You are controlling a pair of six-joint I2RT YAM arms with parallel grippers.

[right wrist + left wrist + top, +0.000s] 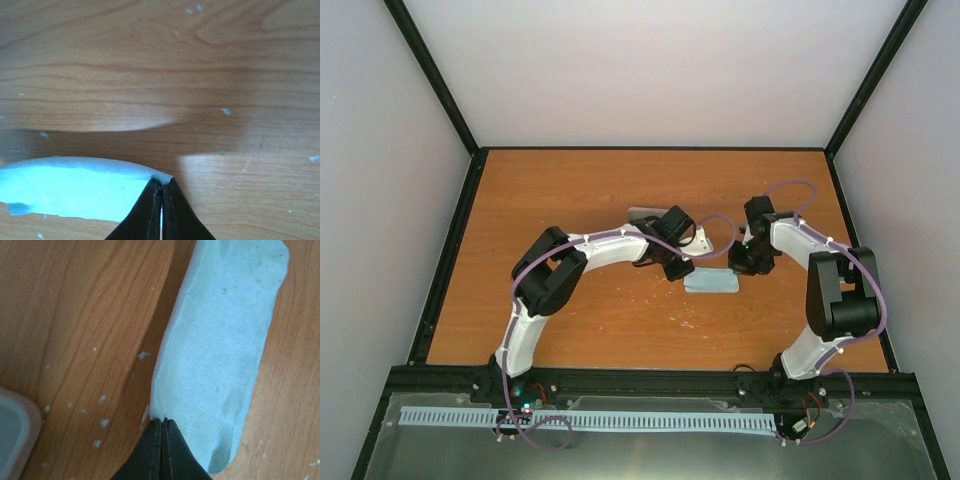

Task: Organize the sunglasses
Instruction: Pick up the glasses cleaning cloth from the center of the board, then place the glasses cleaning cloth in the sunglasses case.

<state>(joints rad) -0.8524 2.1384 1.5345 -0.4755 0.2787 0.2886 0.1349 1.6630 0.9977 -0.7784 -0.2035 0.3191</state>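
Wood-grain counter (pixel 570 190) enclosed by pale walls and a black frame, seen from above with both arms reaching toward its centre. A folded light blue cloth (pixel 712 284) is held with one long edge raised off the counter between the two wrists, its long axis running left to right in the top view. The left arm (pixel 535 300) bends in from the left and the right arm (pixel 830 290) from the right. In the left wrist view the cloth (pixel 220 350) stretches away from the camera, from the bottom centre up toward the upper right corner. The left jaws are pressed together on its near short edge, with no gap visible between them. In the right wrist view the cloth (pixel 75 187) extends leftward from the fingertips. The right jaws are likewise pressed together, pinching its right-hand corner. The cloth is thus held at opposite ends. A pale pink case (pixel 15 435) with a rounded corner lies just beside the left wrist, near the cloth but apart from it. In the top view the case (pixel 642 213) is mostly hidden behind the left wrist. The sunglasses show in none of the three views, so their position, long axis and heading cannot be told. Small pale flecks are scattered over the wood around the cloth.
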